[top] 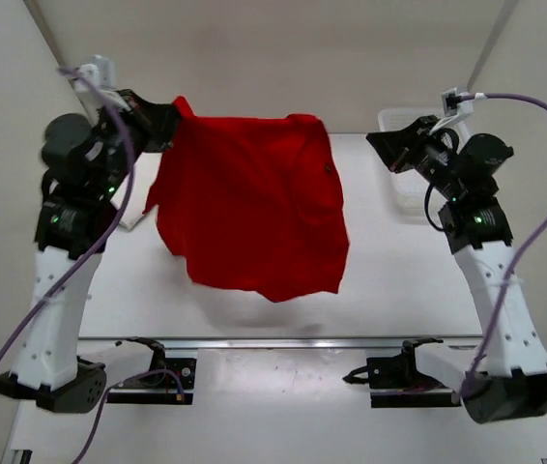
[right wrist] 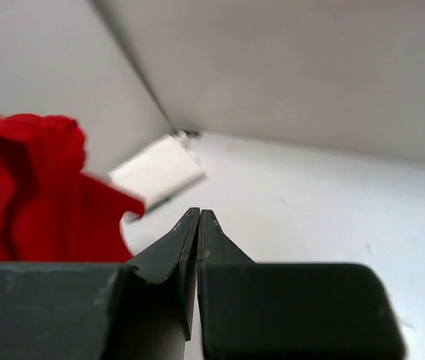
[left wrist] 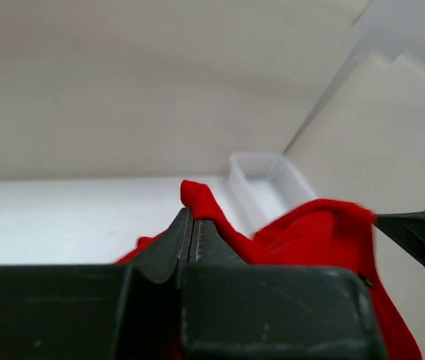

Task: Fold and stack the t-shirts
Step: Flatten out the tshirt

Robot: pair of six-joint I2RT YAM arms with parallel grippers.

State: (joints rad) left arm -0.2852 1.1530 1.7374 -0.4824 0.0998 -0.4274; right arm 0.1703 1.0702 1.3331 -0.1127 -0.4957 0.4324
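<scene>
1. The left hand (top: 170, 118) is pinching one top corner of the red t-shirt (top: 254, 208), which hangs in the air over the worktop (top: 399, 280).
2. The right hand (top: 374, 142) is pressed together on nothing, just off the shirt's other top corner.
3. Risk: with only one corner held, the cloth will probably swing and bunch, landing crumpled instead of flat.
4. Only a little cloth pokes past the left fingers, so a quick move could pull it free.

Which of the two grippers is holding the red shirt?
The left gripper, shut on a corner of the red t-shirt; the right gripper is shut on nothing, apart from the cloth.
</scene>
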